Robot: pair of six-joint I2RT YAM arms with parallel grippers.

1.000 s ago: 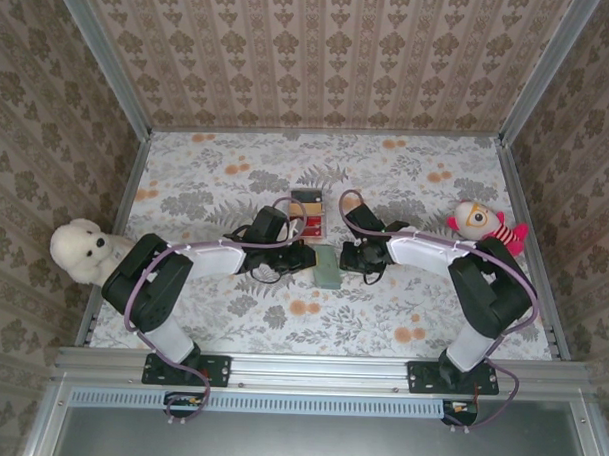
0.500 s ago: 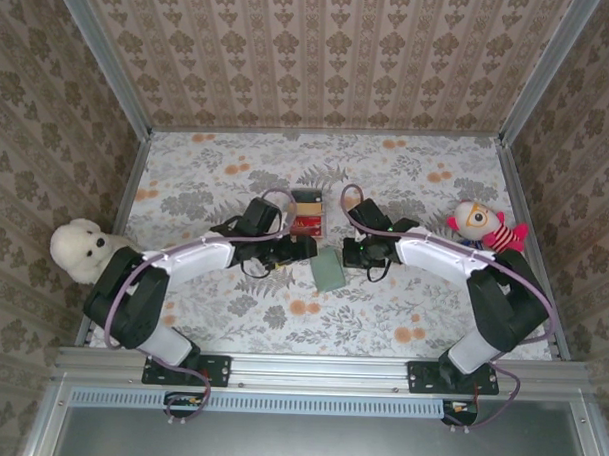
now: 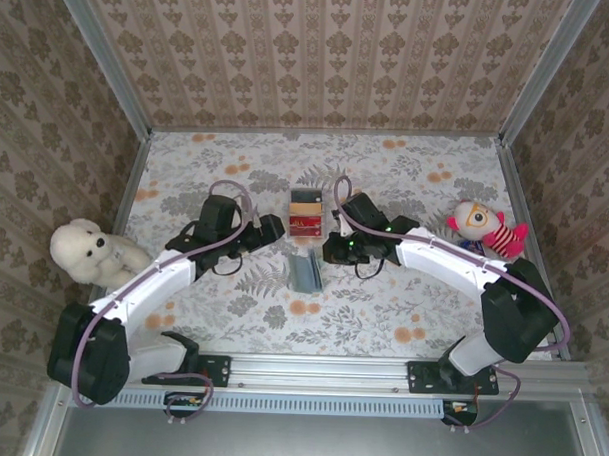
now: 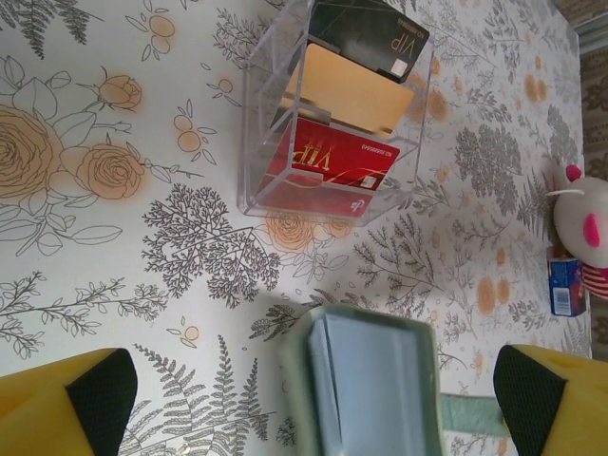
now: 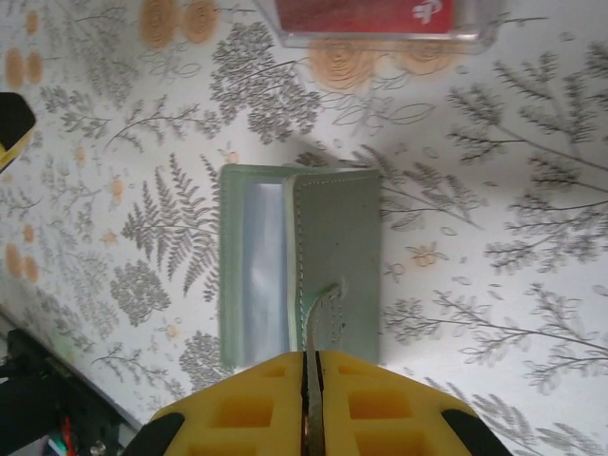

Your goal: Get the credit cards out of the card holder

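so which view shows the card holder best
Right wrist: the card holder lies sharp, mid-frame, its edge pinched by the right gripper. Left wrist shows it blurred and cut off at the bottom. Top external shows it small and far off.

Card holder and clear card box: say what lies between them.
Nothing but bare flowered tabletop between the card holder and the clear box, in the left wrist view.

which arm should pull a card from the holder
Left, probably: the left gripper is open and empty, facing the card holder, while the right gripper is shut on its flap.
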